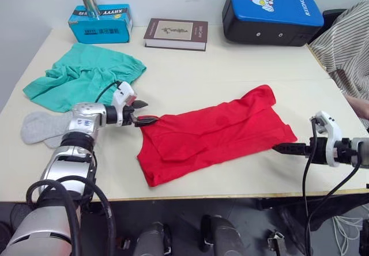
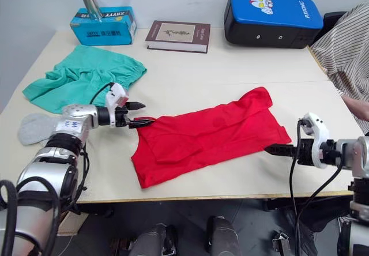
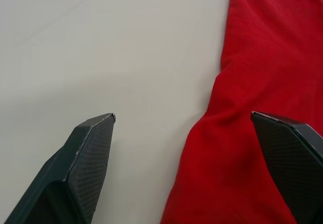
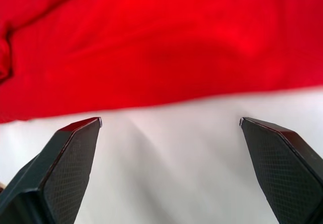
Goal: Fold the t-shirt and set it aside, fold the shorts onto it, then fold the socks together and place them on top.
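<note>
**Both grippers open at the edges of the red tee**

You have the t-shirt [image 1: 213, 135] lying partly folded across the near middle of the tabletop [image 1: 230, 66], running from near left to far right. Your left gripper [image 1: 141, 112] sits at the tee's left corner with its jaws spread; in the left wrist view one finger is over bare tabletop and the other over red cloth, nothing pinched. Your right gripper [image 1: 282, 148] lies low at the tee's near right edge, jaws spread too, just short of the hem.

The shorts [image 1: 81, 74] lie crumpled at the far left, well apart from the tee. The socks [image 1: 40, 128] lie at the left edge, beside your left arm.

Along the far edge you see a blue box [image 1: 101, 25], a book [image 1: 176, 34] and a blue-and-black case [image 1: 271, 15].
</note>
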Controlling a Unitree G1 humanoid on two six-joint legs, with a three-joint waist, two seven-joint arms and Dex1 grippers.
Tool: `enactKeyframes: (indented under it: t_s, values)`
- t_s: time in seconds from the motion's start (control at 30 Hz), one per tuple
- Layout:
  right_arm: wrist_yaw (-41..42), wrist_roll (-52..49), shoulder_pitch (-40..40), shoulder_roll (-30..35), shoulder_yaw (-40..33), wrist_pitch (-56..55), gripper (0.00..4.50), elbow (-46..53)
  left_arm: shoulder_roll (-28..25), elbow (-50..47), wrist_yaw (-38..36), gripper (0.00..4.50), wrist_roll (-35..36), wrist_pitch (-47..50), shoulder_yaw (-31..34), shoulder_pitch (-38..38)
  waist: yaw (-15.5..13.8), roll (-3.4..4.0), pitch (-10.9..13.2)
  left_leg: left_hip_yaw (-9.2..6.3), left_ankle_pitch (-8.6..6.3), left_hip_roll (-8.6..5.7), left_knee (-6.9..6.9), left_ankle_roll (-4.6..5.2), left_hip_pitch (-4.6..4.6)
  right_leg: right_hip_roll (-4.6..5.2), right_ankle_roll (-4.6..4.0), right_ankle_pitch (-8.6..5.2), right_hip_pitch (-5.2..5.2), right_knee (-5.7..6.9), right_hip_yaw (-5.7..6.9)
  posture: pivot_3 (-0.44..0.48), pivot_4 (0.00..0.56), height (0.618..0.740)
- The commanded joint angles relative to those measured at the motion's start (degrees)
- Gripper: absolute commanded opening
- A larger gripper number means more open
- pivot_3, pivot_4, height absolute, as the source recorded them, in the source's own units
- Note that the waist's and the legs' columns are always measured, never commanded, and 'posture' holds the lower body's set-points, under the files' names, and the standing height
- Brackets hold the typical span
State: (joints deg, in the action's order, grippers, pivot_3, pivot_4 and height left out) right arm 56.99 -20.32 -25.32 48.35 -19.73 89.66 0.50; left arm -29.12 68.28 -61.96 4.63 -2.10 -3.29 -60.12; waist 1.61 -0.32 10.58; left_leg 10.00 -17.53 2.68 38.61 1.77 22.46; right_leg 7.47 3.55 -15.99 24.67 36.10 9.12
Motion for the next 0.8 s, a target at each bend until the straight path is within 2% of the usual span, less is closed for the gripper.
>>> enactKeyframes:
  t_s: [0.03, 0.17, 0.2, 0.23, 0.3, 0.47, 0.53, 0.67, 0.7, 0.8]
  values:
    - [-4.3, -4.2, 1.8, -2.5, -4.0, 2.8, 4.48, 3.4, 0.8, 2.3, -1.0, 4.50, -1.6, -1.5, 0.5, -1.5, 0.0, -0.05, 0.0, -0.01, 0.00, 0.01, -0.01, 0.00, 0.00, 0.00, 0.00, 0.00, 0.00, 0.00, 0.00, 0.000, 0.150, 0.740]
    - [-11.0, -4.4, 0.1, -8.8, -5.2, 2.8, 4.48, 3.7, 2.2, 3.7, -3.3, 4.50, -2.7, 0.2, 0.2, -1.2, 0.2, -0.45, -0.2, 0.01, -0.01, 0.05, 0.00, -0.03, -0.08, -0.04, 0.00, 0.00, -0.06, 0.00, 0.01, 0.000, 0.150, 0.740]
    - [-12.7, -3.8, -0.3, -10.4, -5.3, 2.2, 4.50, 3.4, 2.4, 3.9, -3.9, 4.32, -3.0, 0.3, 0.1, -0.9, 0.3, -0.56, -0.3, 0.01, -0.01, 0.07, 0.01, -0.03, -0.10, -0.05, 0.00, 0.00, -0.08, 0.02, 0.01, 0.000, 0.150, 0.740]
    - [-14.5, -3.0, -0.7, -11.8, -5.2, 0.4, 4.31, 2.7, 2.6, 4.1, -3.8, 4.12, -3.3, 0.2, 0.1, -0.7, 0.4, -0.66, -0.4, 0.01, -0.01, 0.08, 0.04, -0.03, -0.11, -0.04, 0.00, 0.00, -0.09, 0.03, 0.01, 0.000, 0.150, 0.740]
    - [-16.9, -2.2, -1.2, -13.7, -4.3, -2.9, 3.89, 0.9, 2.9, 4.6, -3.8, 3.68, -3.9, 0.3, 0.0, -0.3, 0.4, -0.81, -0.5, 0.01, -0.01, 0.10, 0.06, -0.04, -0.15, -0.01, 0.00, 0.00, -0.13, 0.06, -0.01, 0.000, 0.150, 0.740]
    - [-19.6, -2.2, -3.7, -15.2, -1.7, -8.5, 2.05, -3.3, 3.8, 4.5, -7.8, 2.06, -3.6, 1.7, 0.5, 1.3, 0.6, -0.94, -0.6, 0.01, -0.03, 0.09, 0.06, -0.04, -0.18, 0.05, -0.01, 0.00, -0.14, 0.07, -0.06, 0.000, 0.150, 0.740]
    - [-20.5, -2.5, -5.4, -15.6, -1.4, -10.2, 1.47, -5.2, 3.9, 3.4, -10.2, 1.53, -2.9, 2.3, 1.0, 2.1, 0.6, -0.93, -0.6, 0.02, -0.03, 0.09, 0.05, -0.04, -0.18, 0.03, -0.01, 0.00, -0.13, 0.10, -0.05, 0.000, 0.150, 0.740]
    - [-20.7, -2.8, -6.8, -15.0, 0.5, -13.6, 0.08, -8.0, 3.2, 0.0, -9.4, 0.33, -2.0, 2.1, 2.6, 4.6, 0.9, -0.92, -0.6, 0.03, -0.03, 0.08, 0.04, -0.04, -0.17, 0.02, -0.06, -0.04, -0.11, 0.38, -0.07, 0.000, 0.150, 0.740]
    - [-20.5, -2.8, -7.1, -14.7, 1.1, -14.6, 0.00, -8.6, 3.0, -1.6, -9.2, 0.04, -1.2, 2.9, 3.3, 5.5, 1.0, -0.92, -0.6, 0.03, -0.03, 0.08, 0.04, -0.04, -0.17, 0.02, -0.06, -0.04, -0.11, 0.39, -0.08, 0.000, 0.150, 0.740]
    - [-20.4, -2.6, -8.3, -14.4, 2.2, -17.8, 0.00, -10.9, 2.6, -10.9, -9.5, 0.01, 2.3, 7.3, 5.5, 10.4, 1.5, -0.92, -0.6, 0.03, -0.03, 0.09, 0.04, -0.04, -0.17, 0.03, -0.06, -0.04, -0.12, 0.40, -0.13, 0.000, 0.150, 0.740]
